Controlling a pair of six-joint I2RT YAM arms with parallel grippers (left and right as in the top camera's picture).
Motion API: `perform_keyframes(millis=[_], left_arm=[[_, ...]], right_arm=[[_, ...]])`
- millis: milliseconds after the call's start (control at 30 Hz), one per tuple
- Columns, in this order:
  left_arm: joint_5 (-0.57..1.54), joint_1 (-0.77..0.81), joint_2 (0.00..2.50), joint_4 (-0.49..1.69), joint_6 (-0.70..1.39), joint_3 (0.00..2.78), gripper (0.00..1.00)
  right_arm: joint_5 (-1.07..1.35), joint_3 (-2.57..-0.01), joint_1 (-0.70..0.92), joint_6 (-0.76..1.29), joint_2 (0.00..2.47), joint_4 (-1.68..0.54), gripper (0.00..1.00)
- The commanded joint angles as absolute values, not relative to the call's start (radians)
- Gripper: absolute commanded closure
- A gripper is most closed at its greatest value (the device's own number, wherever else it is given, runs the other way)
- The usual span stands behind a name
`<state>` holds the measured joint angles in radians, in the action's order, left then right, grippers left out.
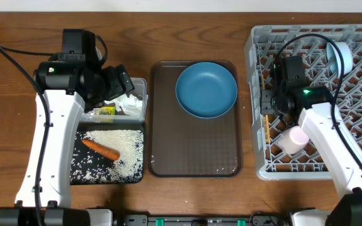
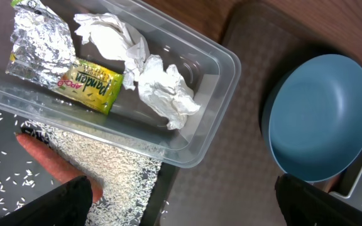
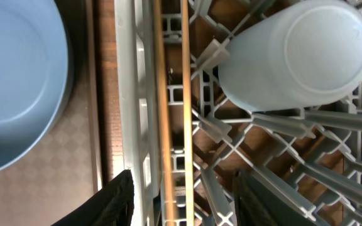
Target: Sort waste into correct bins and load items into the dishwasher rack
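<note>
While left pincer [image 2: 184, 202] and right pincer [image 3: 183, 198] hang open, the plate [image 1: 206, 89] sits on the tray [image 1: 193, 147]; grab its rim gently; stand it between rack [image 1: 254, 50] pegs.

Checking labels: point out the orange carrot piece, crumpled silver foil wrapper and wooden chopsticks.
orange carrot piece [image 1: 100, 149], overhead view, its middle.
crumpled silver foil wrapper [image 2: 33, 44], left wrist view, silver part.
wooden chopsticks [image 3: 161, 113], right wrist view, left stick.

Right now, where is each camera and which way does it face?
Overhead: above the table, facing down; both arms show.
Left wrist: on the left gripper, looking down at the clear tub; own fingertips at bottom.
Right wrist: on the right gripper, looking down at chopsticks in the dishwasher rack; own fingertips at bottom.
Shared: all three show the blue plate.
</note>
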<state>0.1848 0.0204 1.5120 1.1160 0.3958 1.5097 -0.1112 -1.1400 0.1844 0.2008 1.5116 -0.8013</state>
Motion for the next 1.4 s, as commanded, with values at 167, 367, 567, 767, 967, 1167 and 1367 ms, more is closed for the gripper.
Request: perform_keyframes(millis=[167, 367, 567, 767, 967, 1167, 1367], left_arm=[[0.191, 0.016, 1.498, 1.118, 0.397, 1.534, 0.05], [0.191, 0.016, 1.498, 1.118, 0.397, 1.534, 0.05], [0.191, 0.016, 1.498, 1.118, 0.397, 1.534, 0.05], [0.191, 0.016, 1.498, 1.118, 0.397, 1.534, 0.05], [0.191, 0.016, 1.498, 1.118, 0.397, 1.534, 0.05], [0.191, 0.016, 1.498, 1.118, 0.397, 1.534, 0.05], [0.191, 0.016, 1.498, 1.118, 0.397, 1.534, 0.05]], right_arm=[[0.156, -1.285, 0.189, 0.155, 1.488, -0.843, 0.53], [0.260, -1.356, 0.261, 0.167, 1.486, -0.813, 0.56], [0.213, -1.353, 0.393, 0.167, 1.527, -0.733, 0.59], [0.138, -1.353, 0.528, 0.166, 1.640, -0.633, 0.60], [0.078, -1.353, 0.615, 0.166, 1.804, -0.500, 0.57], [0.067, -1.353, 0.657, 0.167, 1.942, -0.408, 0.54], [0.067, -1.353, 0.664, 0.167, 2.006, -0.394, 0.54]])
